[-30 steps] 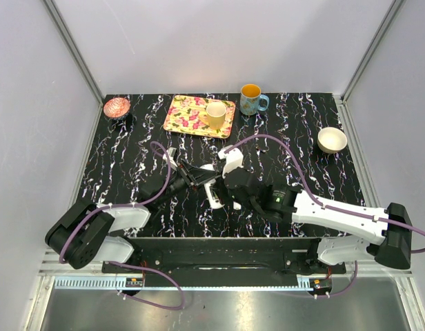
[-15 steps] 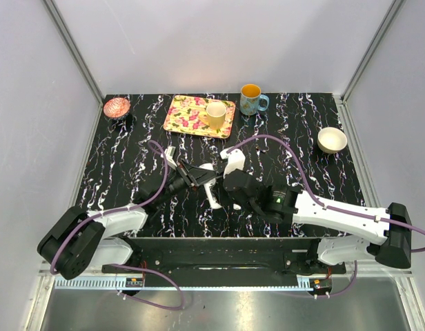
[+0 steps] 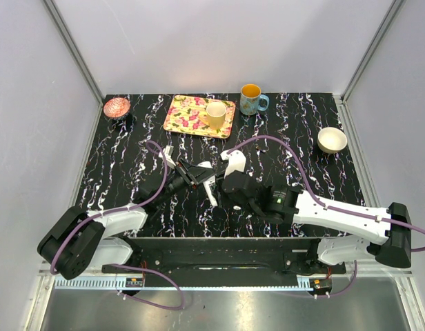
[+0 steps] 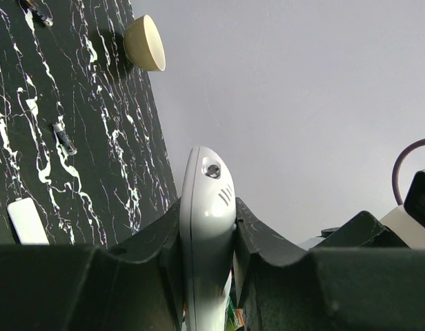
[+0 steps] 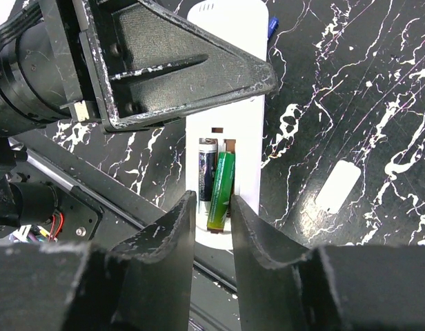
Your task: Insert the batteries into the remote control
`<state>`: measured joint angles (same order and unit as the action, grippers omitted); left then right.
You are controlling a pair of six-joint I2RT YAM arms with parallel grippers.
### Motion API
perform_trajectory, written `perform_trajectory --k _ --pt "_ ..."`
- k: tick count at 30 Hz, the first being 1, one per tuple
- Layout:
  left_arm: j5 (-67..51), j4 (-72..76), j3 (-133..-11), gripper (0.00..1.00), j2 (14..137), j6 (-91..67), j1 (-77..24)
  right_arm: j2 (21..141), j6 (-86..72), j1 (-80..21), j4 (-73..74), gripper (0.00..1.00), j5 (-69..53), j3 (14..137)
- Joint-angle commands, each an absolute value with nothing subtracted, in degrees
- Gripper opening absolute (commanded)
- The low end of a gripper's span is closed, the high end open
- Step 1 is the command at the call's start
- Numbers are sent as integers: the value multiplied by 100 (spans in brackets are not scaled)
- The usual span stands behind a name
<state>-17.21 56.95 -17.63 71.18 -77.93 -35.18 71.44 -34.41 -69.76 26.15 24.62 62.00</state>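
I am keeping the remote control point(image 4: 205, 183) clenched in the left gripper point(image 4: 207, 210), over the middle of the table point(image 3: 130, 138). The right gripper point(image 5: 212, 207) is open around a green battery point(image 5: 221, 181) (tilted, its far end inside the remote control), just beside a dark battery point(image 5: 205, 165).

My left gripper point(image 3: 201, 181) nudges the remote control point(image 3: 212, 193) a little toward 12 o'clock, and my right gripper point(image 3: 222, 196) shifts with it.
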Motion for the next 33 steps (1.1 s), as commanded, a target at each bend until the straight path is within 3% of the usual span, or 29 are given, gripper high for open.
perform_trajectory --k 1,22,29,33 --pt "-1687 6196 -1960 0 6908 -7849 -3498 7084 -3472 -6996 2865 36 2839 6399" --pt "-1846 6530 -1854 0 7049 -8112 -3507 7382 -3191 -6996 2804 32 2690 6627" --pt "-1872 6513 -1872 0 7084 -8112 -3498 7436 -3190 -6987 2839 12 2637 6662" --pt "-1881 6557 -1863 0 7128 -8130 -3507 7409 -3199 -6996 2839 7 2689 6662"
